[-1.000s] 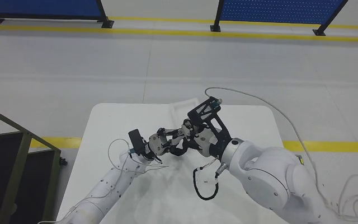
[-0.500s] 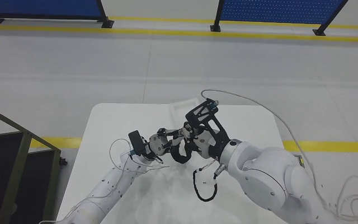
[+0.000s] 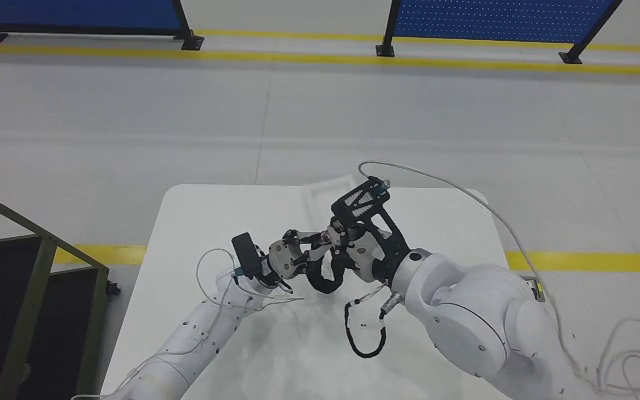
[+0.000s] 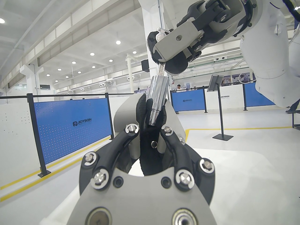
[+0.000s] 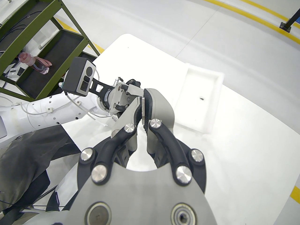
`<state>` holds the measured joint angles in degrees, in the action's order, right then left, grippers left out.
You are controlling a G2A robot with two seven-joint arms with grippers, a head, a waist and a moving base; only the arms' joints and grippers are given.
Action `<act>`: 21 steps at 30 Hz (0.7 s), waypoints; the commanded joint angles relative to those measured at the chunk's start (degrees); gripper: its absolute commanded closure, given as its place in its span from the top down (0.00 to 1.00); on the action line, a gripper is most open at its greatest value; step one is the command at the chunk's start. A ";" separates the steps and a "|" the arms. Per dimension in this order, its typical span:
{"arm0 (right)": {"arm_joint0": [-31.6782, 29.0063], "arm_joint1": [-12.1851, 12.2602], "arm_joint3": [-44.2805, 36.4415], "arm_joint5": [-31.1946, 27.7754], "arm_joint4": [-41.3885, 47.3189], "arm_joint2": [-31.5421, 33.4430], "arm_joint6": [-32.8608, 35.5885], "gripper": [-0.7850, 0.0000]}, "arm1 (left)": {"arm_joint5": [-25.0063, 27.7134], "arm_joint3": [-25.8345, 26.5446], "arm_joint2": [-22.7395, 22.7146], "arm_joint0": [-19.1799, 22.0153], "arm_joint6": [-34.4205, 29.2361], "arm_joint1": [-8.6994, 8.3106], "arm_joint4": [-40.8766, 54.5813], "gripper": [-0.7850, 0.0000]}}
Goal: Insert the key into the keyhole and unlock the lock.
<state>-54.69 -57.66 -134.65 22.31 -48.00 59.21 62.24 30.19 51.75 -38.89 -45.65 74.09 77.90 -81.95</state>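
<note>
My left gripper (image 4: 153,108) is shut on a shiny metal cylinder lock (image 4: 157,97), held upright above the white table (image 3: 200,230). The right gripper (image 4: 167,54) hangs just over it, shut on a silver key (image 4: 161,69) whose blade enters the lock's top end. In the right wrist view the key's flat head (image 5: 142,108) shows edge-on between the black pads of the right gripper (image 5: 143,111), with the left arm's wrist beyond. From the top view the two grippers meet near the table's middle, the left gripper (image 3: 290,255) facing the right gripper (image 3: 318,252).
A shallow white tray (image 5: 199,99) lies on the table at the far side. A green metal rack (image 5: 37,45) with cables stands beside the table's left edge. A black cable loop (image 3: 365,330) hangs from the right arm. Blue barriers (image 3: 90,15) stand far behind.
The right arm has shifted slightly left toward the left gripper, closing the gap. The left arm has hardly moved.
</note>
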 commanded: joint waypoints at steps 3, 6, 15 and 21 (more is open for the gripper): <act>-0.03 -0.21 0.00 -0.12 -0.33 0.04 0.35 0.00 | 0.17 0.07 -0.05 -0.05 -0.17 -0.02 0.09 0.00; -0.18 -0.37 0.00 -0.15 -0.16 0.22 0.37 0.00 | 0.29 0.05 -0.10 -0.09 -0.30 -0.01 0.15 0.00; -0.44 -0.75 0.00 -0.92 -1.23 0.46 0.90 0.00 | 0.65 0.23 -0.08 -0.22 -0.65 0.05 0.27 0.00; -0.68 -1.05 0.00 -0.70 -2.02 0.50 1.22 0.00 | 0.77 0.54 0.04 -0.29 -0.77 0.08 0.09 0.00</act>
<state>-55.35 -58.66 -134.65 21.64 -49.97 59.70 63.42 30.95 52.19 -38.88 -45.95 73.33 77.97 -81.79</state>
